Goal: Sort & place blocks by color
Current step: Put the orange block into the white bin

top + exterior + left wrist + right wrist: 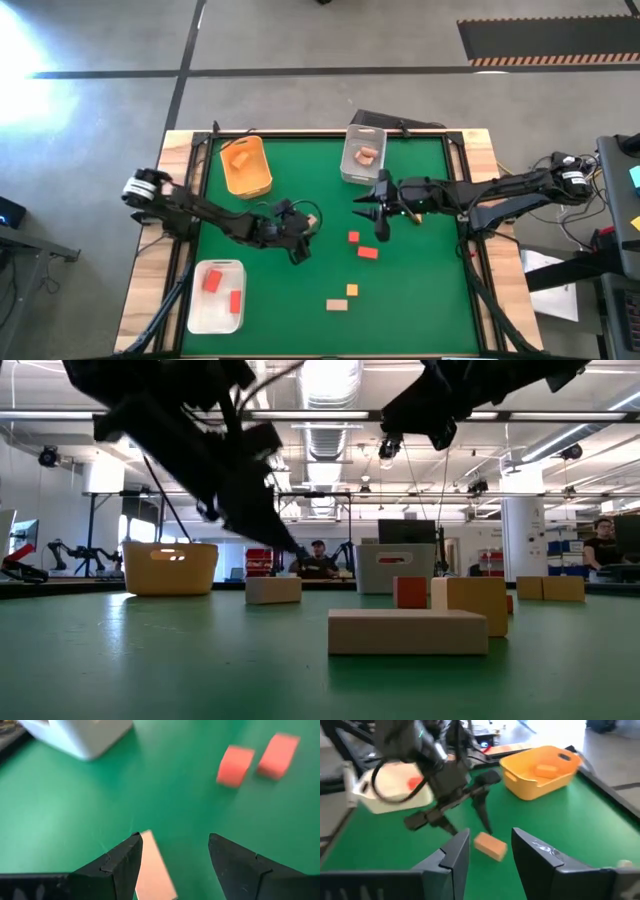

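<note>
A pale tan block lies flat on the green table, and my left gripper hovers over it, open and slanting down. The block sits between the fingers, close to one of them. It shows again in the right wrist view, under the left gripper. My right gripper hangs open and holding nothing above the table's middle, near the clear bin. Two red blocks, a yellow-orange block and a tan block lie loose toward the near edge.
An orange bin with a yellow-orange block stands at the far left. The clear bin holds tan blocks. A white bin at the near left holds two red blocks. Bare green table lies between the bins.
</note>
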Motion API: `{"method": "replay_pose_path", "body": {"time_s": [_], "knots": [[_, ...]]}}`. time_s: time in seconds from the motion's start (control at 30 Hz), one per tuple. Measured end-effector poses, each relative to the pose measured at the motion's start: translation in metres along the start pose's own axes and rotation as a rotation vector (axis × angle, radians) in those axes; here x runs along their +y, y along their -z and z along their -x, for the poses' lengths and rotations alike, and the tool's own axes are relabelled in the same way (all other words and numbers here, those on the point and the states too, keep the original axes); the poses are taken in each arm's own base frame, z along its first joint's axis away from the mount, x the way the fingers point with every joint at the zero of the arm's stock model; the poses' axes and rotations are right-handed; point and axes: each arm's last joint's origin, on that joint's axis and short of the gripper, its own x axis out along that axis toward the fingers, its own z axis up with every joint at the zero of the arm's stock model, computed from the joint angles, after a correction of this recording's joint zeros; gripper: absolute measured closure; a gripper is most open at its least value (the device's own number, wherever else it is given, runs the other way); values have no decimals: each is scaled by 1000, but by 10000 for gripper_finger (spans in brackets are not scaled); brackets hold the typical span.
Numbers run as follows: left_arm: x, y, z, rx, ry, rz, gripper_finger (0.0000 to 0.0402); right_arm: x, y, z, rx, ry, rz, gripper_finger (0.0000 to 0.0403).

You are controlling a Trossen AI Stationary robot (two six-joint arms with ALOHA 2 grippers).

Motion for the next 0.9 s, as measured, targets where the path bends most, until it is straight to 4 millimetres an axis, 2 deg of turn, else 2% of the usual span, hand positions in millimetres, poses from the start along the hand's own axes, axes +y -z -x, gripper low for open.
{"method": "replay_pose_path", "body": {"time_s": [0.17, 0.47, 0.67, 0.9], "knots": [[-2, 8, -12, 24, -40, 9, 190, -2, 4, 0, 37, 67, -5, 269], [0, -5, -1, -21, -9, 25, 190, -6, 26, 2, 241, 136, -167, 262], [-3, -15, 2, -38, 41, -71, 190, -7, 49, -5, 445, 156, -49, 223], [9, -40, 36, -147, 65, -158, 190, 6, 75, -28, 587, 89, 124, 162]]}}
